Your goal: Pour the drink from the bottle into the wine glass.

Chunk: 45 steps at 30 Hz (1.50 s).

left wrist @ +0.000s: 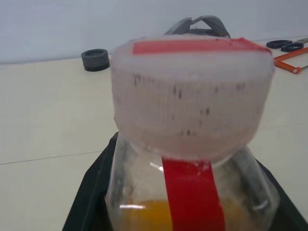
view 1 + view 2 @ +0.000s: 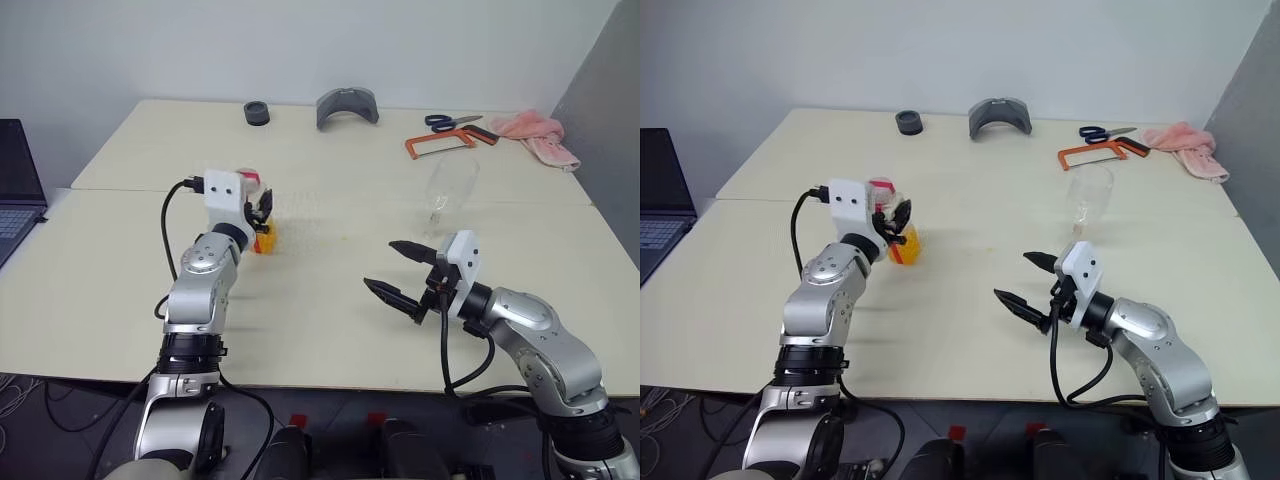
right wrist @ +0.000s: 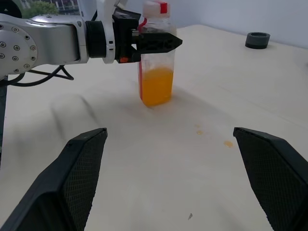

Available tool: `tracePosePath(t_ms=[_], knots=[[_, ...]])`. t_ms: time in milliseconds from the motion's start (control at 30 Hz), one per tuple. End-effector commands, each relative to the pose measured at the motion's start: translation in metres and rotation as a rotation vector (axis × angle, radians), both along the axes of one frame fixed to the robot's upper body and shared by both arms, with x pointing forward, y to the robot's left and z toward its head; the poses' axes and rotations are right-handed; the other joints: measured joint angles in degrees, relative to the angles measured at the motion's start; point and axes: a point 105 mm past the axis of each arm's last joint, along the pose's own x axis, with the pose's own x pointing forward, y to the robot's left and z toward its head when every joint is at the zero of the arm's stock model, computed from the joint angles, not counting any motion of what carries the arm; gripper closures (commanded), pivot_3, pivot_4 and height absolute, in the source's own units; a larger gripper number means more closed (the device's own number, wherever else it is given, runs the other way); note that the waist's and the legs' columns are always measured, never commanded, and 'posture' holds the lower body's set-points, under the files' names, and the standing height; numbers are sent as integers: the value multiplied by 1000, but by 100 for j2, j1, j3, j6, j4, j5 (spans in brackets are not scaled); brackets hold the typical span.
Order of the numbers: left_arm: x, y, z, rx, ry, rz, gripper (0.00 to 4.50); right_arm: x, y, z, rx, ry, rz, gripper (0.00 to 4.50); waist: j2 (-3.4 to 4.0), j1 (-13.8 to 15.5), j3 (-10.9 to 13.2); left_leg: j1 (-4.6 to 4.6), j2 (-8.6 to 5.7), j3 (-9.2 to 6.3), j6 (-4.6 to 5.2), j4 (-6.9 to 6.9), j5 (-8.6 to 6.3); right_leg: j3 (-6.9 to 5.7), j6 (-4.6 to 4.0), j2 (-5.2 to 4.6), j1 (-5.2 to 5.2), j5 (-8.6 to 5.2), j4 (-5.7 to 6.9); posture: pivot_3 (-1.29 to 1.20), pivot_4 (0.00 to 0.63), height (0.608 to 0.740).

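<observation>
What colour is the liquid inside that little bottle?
Bright orange; the drink in the bottle shows best in the right wrist view.

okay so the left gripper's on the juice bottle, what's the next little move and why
Probably lift the bottle straight up. The left gripper looks shut around its upper body, the cap is still on, and it stands on the table, well apart from the wine glass. The open right gripper waits nearby.
</observation>
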Motion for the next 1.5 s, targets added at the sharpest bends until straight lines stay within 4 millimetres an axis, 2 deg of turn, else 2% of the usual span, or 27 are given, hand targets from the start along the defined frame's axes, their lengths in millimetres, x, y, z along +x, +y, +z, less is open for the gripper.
tracePosePath(t_ms=[33,300,433,533,600,767,833,1033,1400,1500], knots=[[-3,-3,18,11,-83,-12,2697,-4,3,15,8,-65,22,0,0,0,0,0,0,0,0,0,0,0,0,0,0,0,0,0,150,740],[-14,-22,17,-30,-127,-168,2703,-5,4,23,13,-97,20,0,0,2,0,-1,0,0,0,1,0,0,0,-1,0,0,0,0,150,740],[-34,-56,21,-72,-161,-459,2718,-8,-4,35,24,-111,17,0,-1,2,1,-5,2,-1,-1,1,1,-1,0,-4,-1,0,-1,0,150,740],[-59,-96,15,-58,-134,-785,2733,-15,-10,55,76,-92,32,0,0,2,3,-10,2,-1,-6,8,3,-2,0,-7,0,0,-1,0,150,740],[-71,-114,13,-54,-117,-934,2735,-18,-9,65,92,-91,38,0,1,1,4,-12,1,3,-4,10,2,-2,0,-7,0,0,-1,0,150,740],[-79,-135,11,8,-110,-1098,2735,-16,2,77,109,-93,28,0,0,-22,5,-11,-3,7,3,10,-2,-2,0,6,-1,0,-1,0,150,740],[-80,-145,11,32,-111,-1150,2735,-12,11,76,92,-95,13,0,1,-27,5,-9,-3,13,4,10,-2,0,0,10,-3,0,0,0,150,740],[-78,-152,10,61,-124,-1194,2735,-4,22,72,96,-110,-30,0,1,-15,6,-14,-3,13,4,10,-2,1,0,4,-5,0,-1,0,150,740],[-80,-153,2,88,-127,-1201,2738,5,27,64,108,-105,-73,0,2,-17,6,-14,-2,-1,4,10,-2,-1,0,4,-5,0,-1,0,150,740],[-81,-153,2,89,-128,-1201,2738,5,28,63,102,-104,-66,660,2,-15,7,-14,-2,-2,4,10,-2,-1,0,4,-5,0,-1,0,150,740]])
